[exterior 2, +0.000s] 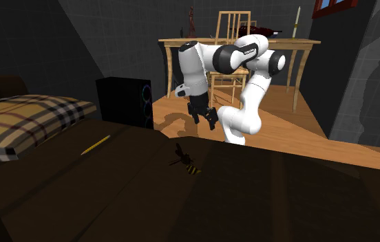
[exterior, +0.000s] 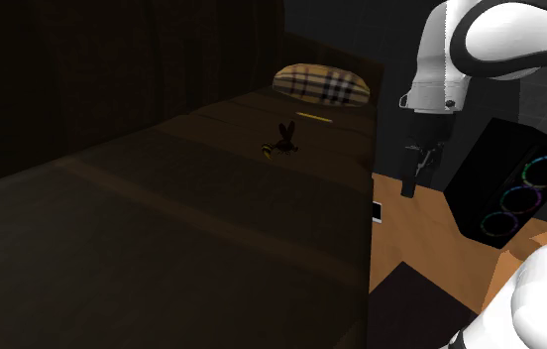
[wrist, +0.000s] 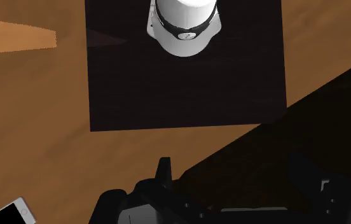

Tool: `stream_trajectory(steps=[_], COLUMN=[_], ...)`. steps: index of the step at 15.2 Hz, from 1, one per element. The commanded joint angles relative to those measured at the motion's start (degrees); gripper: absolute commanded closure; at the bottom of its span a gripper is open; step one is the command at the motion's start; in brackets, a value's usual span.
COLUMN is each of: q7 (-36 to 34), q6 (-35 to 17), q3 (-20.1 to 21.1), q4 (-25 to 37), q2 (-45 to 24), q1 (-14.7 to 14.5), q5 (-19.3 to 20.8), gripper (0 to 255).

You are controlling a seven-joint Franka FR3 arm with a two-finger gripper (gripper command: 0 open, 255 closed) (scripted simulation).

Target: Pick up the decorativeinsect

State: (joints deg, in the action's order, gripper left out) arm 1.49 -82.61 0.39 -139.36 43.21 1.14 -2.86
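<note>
So the decorative insect (exterior: 283, 145) (little dark thing with yellow stripes at one end, kinda bee-ish) is lying out on the bed (exterior: 163, 228). It's on the dark cover, a bit short of the plaid pillow (exterior: 321, 84). There's a thin yellow pencil (exterior: 313, 117) lying flat between the insect and the pillow, near both but touching neither as far as I can see. The arm is off to the side of the bed. Its hand (exterior 2: 205, 124) hangs over the wooden floor (wrist: 34, 127), pointing down, well apart from the insect and with nothing in it. The two black fingers (exterior 2: 212, 121) stand apart, and you can see the gap from across the bed. Near the arm there's a tall black speaker (exterior: 517, 183) with coloured rings on its front. A white phone (wrist: 7, 213) lies on the floor right by the bed's edge. Looking down along the hand you also get the dark square stand (wrist: 187, 95) with the arm's white base (wrist: 184, 25) on it. Room's pretty dim, so I can't make out the insect's finer details.
</note>
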Motion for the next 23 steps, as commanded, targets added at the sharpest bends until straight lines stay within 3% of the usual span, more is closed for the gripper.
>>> stream_trajectory(steps=[1,12,23], q7=[0.00,1.24,2.09], q6=[0.00,-14.62,-24.03], q3=[0.00,4.45,8.81], q4=[0.00,11.00,25.62], q2=[0.00,-14.03,-26.72], q1=[0.00,-4.53,-7.76], q5=[0.00,-4.00,-4.67], gripper=[0,0,0])
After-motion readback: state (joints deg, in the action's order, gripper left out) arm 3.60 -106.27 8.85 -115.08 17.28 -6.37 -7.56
